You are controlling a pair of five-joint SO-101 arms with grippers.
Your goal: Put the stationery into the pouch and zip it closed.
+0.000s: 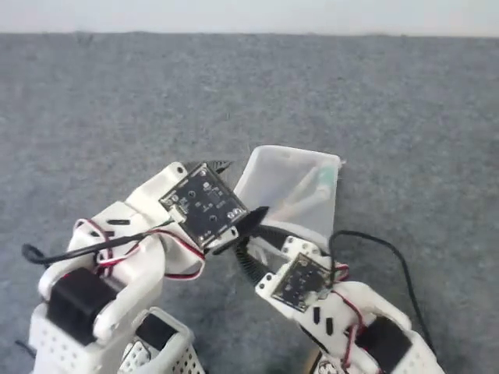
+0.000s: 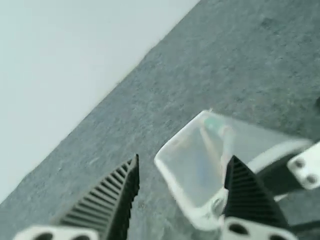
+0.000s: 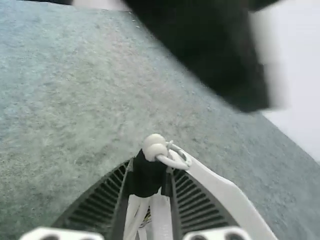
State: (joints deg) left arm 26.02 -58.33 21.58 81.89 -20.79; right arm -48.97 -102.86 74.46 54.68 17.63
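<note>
A translucent white pouch [image 1: 290, 185] hangs above the grey carpet with pens [image 1: 321, 181] showing through its far end. In the left wrist view the pouch [image 2: 192, 167] sits just beyond my left gripper [image 2: 183, 161], which is open with its black ribbed fingers [image 2: 120, 192] on either side of the near corner. The pens [image 2: 216, 127] show inside. My right gripper [image 3: 151, 175] is shut on the zipper pull [image 3: 155, 147], a black tab with a white bead and ring, at the pouch's white edge [image 3: 220, 187]. From above, the right gripper [image 1: 254, 219] meets the pouch's near edge.
Grey carpet [image 1: 109, 101] spreads around the pouch, with a pale wall along the far edge. A black cable [image 1: 394, 261] loops to the right of the right arm. The left arm's dark, blurred gripper [image 3: 210, 50] hangs close above the right gripper.
</note>
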